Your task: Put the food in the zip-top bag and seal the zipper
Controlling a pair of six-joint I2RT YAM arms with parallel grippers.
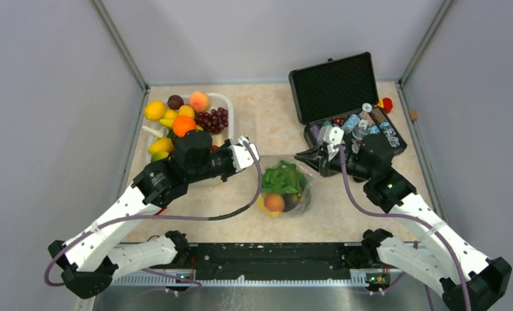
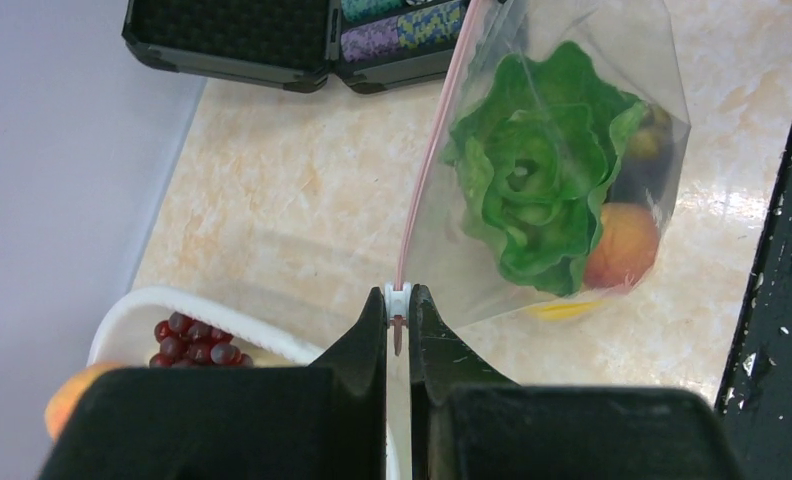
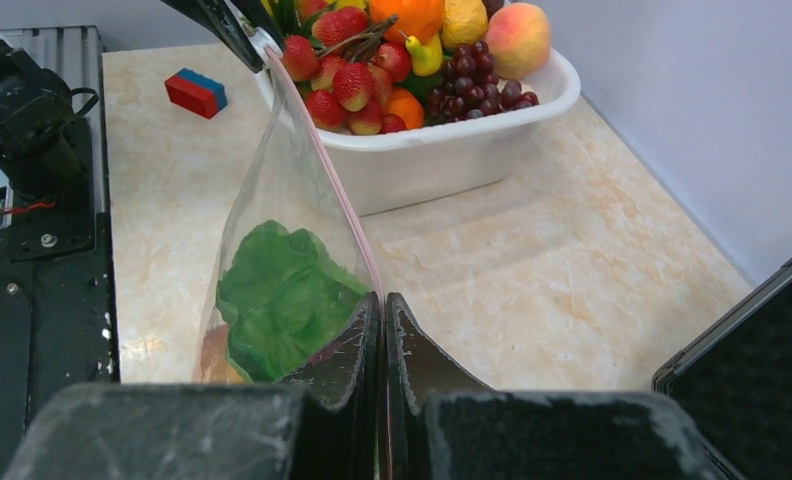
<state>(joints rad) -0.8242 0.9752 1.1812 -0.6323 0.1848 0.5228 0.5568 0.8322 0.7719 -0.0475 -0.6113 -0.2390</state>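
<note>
The zip-top bag sits at the middle of the tabletop, between the two arms. Inside it are the lettuce, the peach, the dark eggplant and a yellow fruit. The pink zipper runs taut along the bag's far edge. The left hand is clenched on the zipper's left end, and the right hand is clenched on its right end. A white basin of fruit stands at far left, and an open black case at far right.
</note>
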